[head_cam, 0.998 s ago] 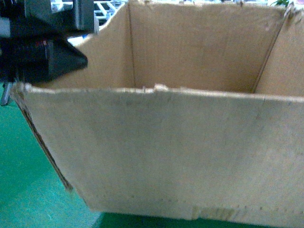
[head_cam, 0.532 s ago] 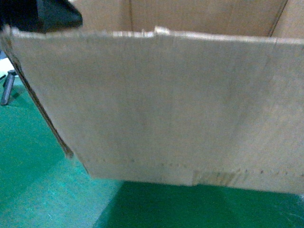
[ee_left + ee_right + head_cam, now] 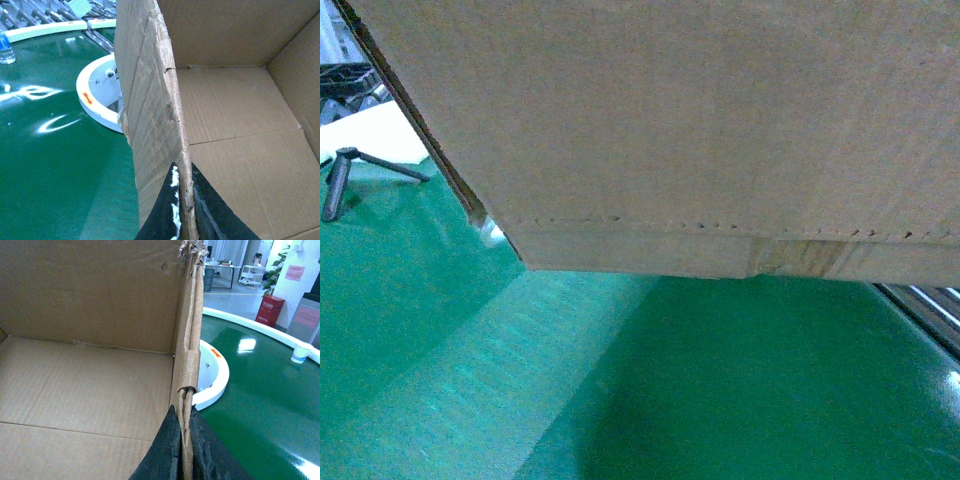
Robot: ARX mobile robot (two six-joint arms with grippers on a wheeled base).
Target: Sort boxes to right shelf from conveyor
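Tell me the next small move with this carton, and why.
Probably keep lifting, then swing toward the shelf. The left hand and right hand each pinch a side wall of the brown corrugated cardboard carton, and its bottom edge hangs above the glossy green conveyor belt.

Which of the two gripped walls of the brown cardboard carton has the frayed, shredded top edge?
The wall held by the right gripper: its top edge on the brown cardboard carton is frayed; the left gripper holds a merely ragged edge.

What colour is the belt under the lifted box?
Glossy green belt, seen best in the head view below the brown box.
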